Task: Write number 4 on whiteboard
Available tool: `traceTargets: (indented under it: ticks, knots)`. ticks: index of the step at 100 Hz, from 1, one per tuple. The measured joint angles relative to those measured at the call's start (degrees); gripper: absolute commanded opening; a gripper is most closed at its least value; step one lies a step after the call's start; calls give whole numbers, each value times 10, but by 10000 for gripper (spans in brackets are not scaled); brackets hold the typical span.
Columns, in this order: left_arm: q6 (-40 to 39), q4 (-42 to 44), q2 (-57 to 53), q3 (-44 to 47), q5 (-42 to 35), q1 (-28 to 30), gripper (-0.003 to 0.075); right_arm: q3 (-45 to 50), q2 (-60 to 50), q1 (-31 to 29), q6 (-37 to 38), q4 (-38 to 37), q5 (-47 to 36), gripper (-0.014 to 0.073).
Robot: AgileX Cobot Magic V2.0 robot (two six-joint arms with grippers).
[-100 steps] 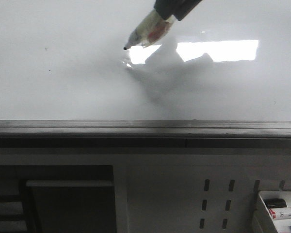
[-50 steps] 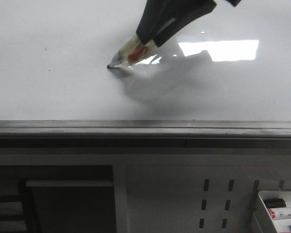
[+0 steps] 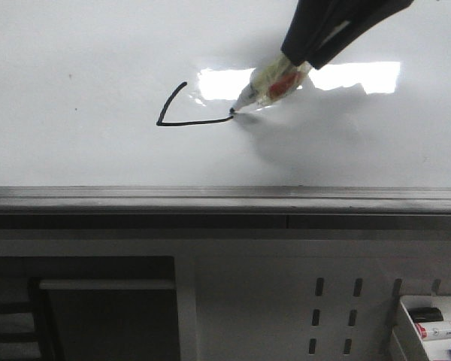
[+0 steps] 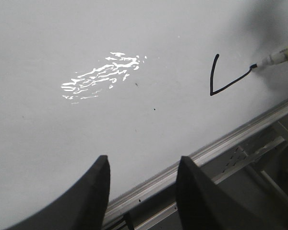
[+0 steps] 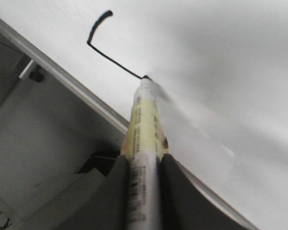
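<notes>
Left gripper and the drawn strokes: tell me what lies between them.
Only bare whiteboard with glare and specks lies between the open left gripper and the unfinished number 4, as the left wrist view shows.

The big white whiteboard [image 3: 98, 45] is super glossy and smooth, throwing back bright rectangular glare. Along its near edge runs a dull brushed grey metal ledge [image 3: 210, 197]. Below that, a matt grey perforated metal panel [image 3: 270, 301] with dark slots. The yellowish marker [image 5: 144, 143] looks like smooth plastic with a printed paper-like label, and the black jaws gripping it look like matt plastic.
</notes>
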Motion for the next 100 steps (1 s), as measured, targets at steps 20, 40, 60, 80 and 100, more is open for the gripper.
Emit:
traceTargets:
  ticks: [20,40,60,80,100]
  knots:
    - [0,0,0,0,-9,0,302,0,-15,16,-22,14,-44,-66]
    - [0,0,0,0,-17,0,302,-1,26,16,-25,12,-48,-66]
    - [10,-1,4,0,-8,0,302,-2,54,31,-29,13,21,-66]
    - [93,-29,55,-29,74,-15,302,-21,-2,53,-137,-4,21,-66]
    - [222,-40,134,-96,129,-110,302,-25,-60,95,-322,-3,59,-66]
